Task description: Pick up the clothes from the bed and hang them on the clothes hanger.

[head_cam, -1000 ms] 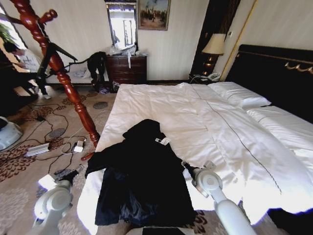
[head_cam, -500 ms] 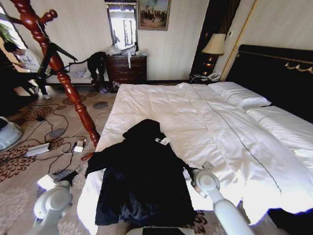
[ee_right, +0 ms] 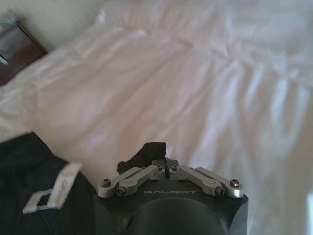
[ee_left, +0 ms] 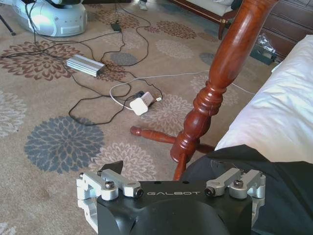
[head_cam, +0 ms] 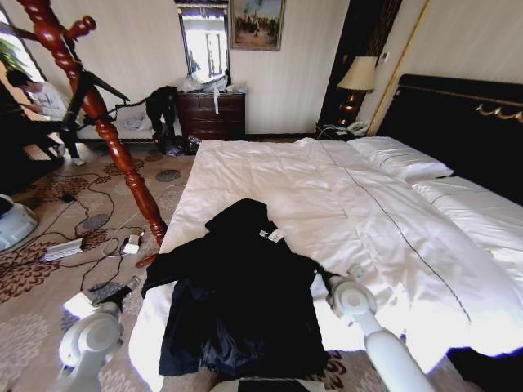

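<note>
Progress is at the first grasp, judging by how things are lying. The black coat (head_cam: 237, 286) is sprawling across the near end of the bed (head_cam: 368, 204), on the white duvet, its collar pointing toward the far side of the bed and its small white tag (head_cam: 271, 236) showing near the collar; its lower hem is drooping over the foot of the bed. Only the fold in the right tool is lifted clear of the duvet.

The right tool (ee_right: 155, 155) is sitting at the coat's right edge, and in the right wrist view its fingers are drawn together with a fold of black cloth pinched between them, so it is clamped on the coat's right sleeve. The left tool (ee_left: 171, 169) is hanging low beside the bed's left corner, near the coat's left sleeve and above the patterned carpet (ee_left: 58, 127); its finger links are spread wide, so it is standing open and holding nothing.

The reddish-brown wooden coat stand (head_cam: 98, 114) is rising just beside the bed on the left, a black hanger hanging on it. Spreading the held sleeve out on the bed and hanging the coat up both seem to be left to do.
</note>
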Controlling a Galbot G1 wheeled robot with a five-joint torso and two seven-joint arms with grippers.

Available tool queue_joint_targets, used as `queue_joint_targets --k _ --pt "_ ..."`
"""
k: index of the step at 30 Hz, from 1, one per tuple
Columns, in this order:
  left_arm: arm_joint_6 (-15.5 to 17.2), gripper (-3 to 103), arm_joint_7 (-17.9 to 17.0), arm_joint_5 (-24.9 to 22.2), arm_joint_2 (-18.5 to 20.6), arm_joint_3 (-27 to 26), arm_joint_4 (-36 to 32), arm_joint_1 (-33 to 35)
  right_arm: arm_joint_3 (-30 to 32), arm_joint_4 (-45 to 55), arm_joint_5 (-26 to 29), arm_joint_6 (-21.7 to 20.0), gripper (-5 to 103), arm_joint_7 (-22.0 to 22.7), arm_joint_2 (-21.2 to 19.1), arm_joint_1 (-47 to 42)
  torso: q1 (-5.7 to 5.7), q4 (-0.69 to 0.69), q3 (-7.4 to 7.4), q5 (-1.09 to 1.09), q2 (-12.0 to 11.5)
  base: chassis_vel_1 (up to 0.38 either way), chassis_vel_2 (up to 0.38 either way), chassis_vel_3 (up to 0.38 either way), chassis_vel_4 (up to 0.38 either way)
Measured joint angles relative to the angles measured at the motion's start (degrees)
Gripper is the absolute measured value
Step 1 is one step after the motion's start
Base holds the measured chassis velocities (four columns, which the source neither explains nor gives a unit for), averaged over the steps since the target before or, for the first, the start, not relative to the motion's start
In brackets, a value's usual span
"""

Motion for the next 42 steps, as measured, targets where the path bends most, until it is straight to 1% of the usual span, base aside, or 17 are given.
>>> queue_joint_targets --k 3,10,14,17,18,24,27,29,30,31,32,33,34,35,36,39,42 --pt "-0.01 100 -0.06 -0.09 -0.07 -0.05 -0.29 0.06 2.76 3.22 -1.18 0.01 0 -0.76 -3.35 -0.12 -0.01 0.0 0.0 -0.01 0.0 0.0 0.0 0.0 0.0" --pt "-0.02 100 -0.21 -0.09 -0.67 0.42 -0.82 0.06 5.9 5.42 -2.8 0.02 0 -1.63 -5.78 -0.94 -0.01 0.0 0.0 0.01 0.0 0.0 0.0 0.0 0.0" --pt "-0.02 100 -0.28 -0.08 -0.8 0.5 -1.54 0.29 10.57 5.29 -3.6 0.56 0 -1.73 -7.41 -0.29 0.0 0.01 0.0 0.01 0.0 0.0 0.0 0.0 0.0" --pt "-0.02 100 -0.29 -0.1 -0.73 0.4 -1.72 0.35 12.21 5.41 -4.35 1.07 0 -1.51 -8.1 -0.2 -0.01 0.01 0.0 0.01 0.0 0.0 0.0 0.0 0.0" --pt "-0.02 100 -0.3 -0.19 -0.63 0.15 -1.92 0.42 14.48 6.32 -4.65 1.42 0 -1.24 -8.87 -0.2 -0.01 0.0 0.0 0.02 0.0 0.0 0.0 0.0 0.0" --pt "-0.02 100 -0.32 -0.2 -1.18 0.06 -2.5 0.8 20.19 8.34 -4.77 1.5 0 -0.99 -9.85 -1.02 -0.01 0.0 0.0 -0.01 0.01 0.0 0.0 0.0 0.0" --pt "-0.02 100 -0.32 -0.04 -1.4 0.3 -2.89 0.95 20.71 7.58 -5.11 1.43 0 -1.0 -9.89 -1.59 -0.01 -0.01 0.0 -0.01 0.01 0.0 0.0 0.0 0.0" --pt "-0.02 100 -0.33 0.38 -1.63 0.64 -3.37 1.14 19.31 3.58 -9.43 1.54 -1 -1.16 -9.48 -1.54 -0.01 0.01 0.0 0.0 0.0 0.0 0.0 0.0 0.0" --pt "-0.02 100 -0.33 0.38 -1.63 0.64 -3.37 1.14 19.31 3.58 -9.43 1.54 -1 -1.16 -9.48 -1.54 -0.01 0.01 0.0 0.0 0.0 0.0 0.0 0.0 0.0" --pt "-0.02 100 -0.34 0.45 -1.68 0.7 -3.48 1.21 18.9 2.49 -10.65 1.73 4 -1.26 -9.33 -1.36 -0.01 0.0 0.0 0.01 0.01 0.0 0.0 0.0 0.0" --pt "-0.02 100 -0.34 0.56 -1.72 0.85 -3.93 1.44 17.83 -0.78 -13.86 2.34 10 -1.46 -8.84 -0.58 0.0 0.0 0.0 0.02 0.0 0.0 0.0 0.0 0.0" --pt "-0.02 100 -0.33 0.59 -1.71 0.87 -4.21 1.64 17.43 -2.55 -15.32 2.56 10 -1.51 -8.59 -0.16 0.0 0.01 0.0 0.02 0.0 0.0 0.0 0.0 0.0" --pt "-0.02 100 -0.26 0.6 -1.52 0.87 -4.54 1.94 17.06 -4.79 -16.66 2.7 15 -1.47 -8.26 0.48 0.0 0.01 0.0 0.02 0.0 0.0 0.0 0.0 0.0" --pt "-0.02 100 -0.2 0.6 -1.39 0.85 -4.68 2.03 16.96 -5.65 -17.05 2.76 20 -1.37 -8.17 0.78 0.0 0.0 0.0 0.02 0.0 0.0 0.0 0.0 0.0" --pt "-0.02 100 -0.2 0.6 -1.39 0.85 -4.68 2.03 16.96 -5.65 -17.05 2.76 20 -1.37 -8.17 0.78 0.0 0.0 0.0 0.02 0.0 0.0 0.0 0.0 0.0" --pt "-0.04 100 0.35 0.3 -0.02 0.21 -5.74 2.53 16.97 -10.02 -18.89 3.84 37 0.14 -7.65 2.59 0.0 0.02 0.0 0.02 0.0 0.0 0.0 0.0 0.0" --pt "-0.06 100 0.71 -0.26 0.65 -0.09 -6.52 2.72 17.62 -10.47 -18.86 4.72 42 0.31 -7.62 2.72 0.0 0.01 0.0 0.01 0.0 0.0 0.0 0.0 0.0"
